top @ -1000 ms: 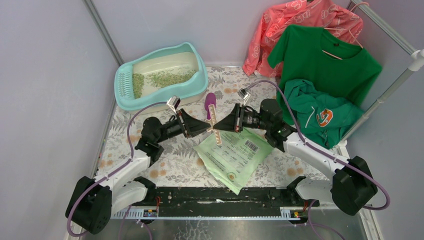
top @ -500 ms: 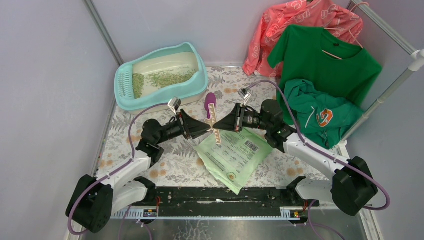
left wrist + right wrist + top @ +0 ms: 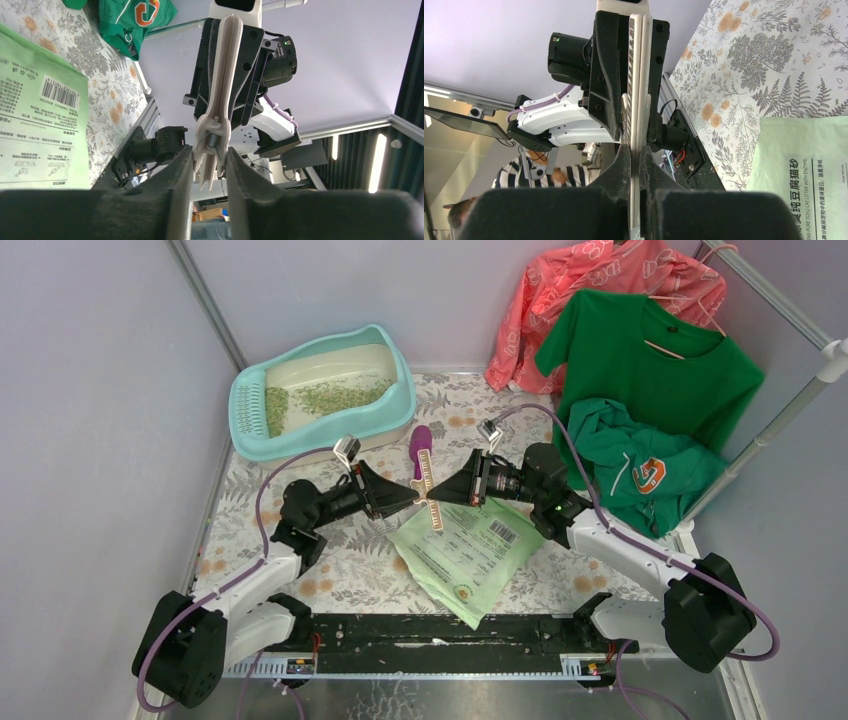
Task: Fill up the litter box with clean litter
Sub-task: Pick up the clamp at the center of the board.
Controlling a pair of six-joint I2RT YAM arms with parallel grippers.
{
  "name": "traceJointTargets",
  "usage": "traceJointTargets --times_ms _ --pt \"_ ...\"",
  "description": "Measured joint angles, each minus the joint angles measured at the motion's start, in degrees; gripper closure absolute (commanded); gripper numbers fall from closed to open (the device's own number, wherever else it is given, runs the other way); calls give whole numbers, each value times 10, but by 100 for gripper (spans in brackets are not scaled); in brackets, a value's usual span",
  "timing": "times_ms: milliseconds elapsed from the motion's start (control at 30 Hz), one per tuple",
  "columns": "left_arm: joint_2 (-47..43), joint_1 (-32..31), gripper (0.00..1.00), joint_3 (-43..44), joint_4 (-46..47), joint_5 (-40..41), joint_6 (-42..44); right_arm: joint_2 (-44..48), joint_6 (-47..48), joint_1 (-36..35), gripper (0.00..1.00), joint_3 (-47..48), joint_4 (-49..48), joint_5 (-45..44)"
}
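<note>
– So, where is the litter (image 3: 338, 396) right now?

– Some of it lies in the litter box (image 3: 402, 400) at the far left of the table (image 3: 330, 575). It makes a thin green patch near the end with the slots. I think the rest is in the green bag (image 3: 470, 552), which lies flat just under my grippers.

– What are your fingers doing?

– My right gripper (image 3: 636, 167) is pinched tight on a long cream clip (image 3: 221, 90). My left gripper (image 3: 210, 170) is partly open, and its fingers press on both sides of the clip's tail end.

– How will the litter handle?

– I guess it is light and loose and will roll away. I cannot pinch it. I would grab the bag near its bottom corners and tip it. The bag looks soft, floppy and slippery, so I would hold it firmly.

– How many things are there?

– One box, one bag, one clip, one purple scoop (image 3: 421, 440) and three pieces of clothing (image 3: 640, 350).
</note>
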State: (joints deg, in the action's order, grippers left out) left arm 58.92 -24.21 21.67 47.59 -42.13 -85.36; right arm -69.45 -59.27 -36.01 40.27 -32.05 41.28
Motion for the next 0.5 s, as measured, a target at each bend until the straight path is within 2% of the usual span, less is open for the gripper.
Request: traceJointTargets --times_ms 100,167,233,267,500 --pt "0 0 96 -2 3 -2 2 0 -5 0 100 -4 -5 0" --pt "0 0 100 -3 4 -2 2 0 -7 0 98 -5 -7 0" --pt "0 0 100 -3 4 -3 2 0 -7 0 62 -6 -9 0" --pt "0 0 100 -3 3 -3 3 0 -9 0 51 -6 -9 0" --pt "0 0 100 -3 3 -3 5 0 -4 0 46 -6 1 2"
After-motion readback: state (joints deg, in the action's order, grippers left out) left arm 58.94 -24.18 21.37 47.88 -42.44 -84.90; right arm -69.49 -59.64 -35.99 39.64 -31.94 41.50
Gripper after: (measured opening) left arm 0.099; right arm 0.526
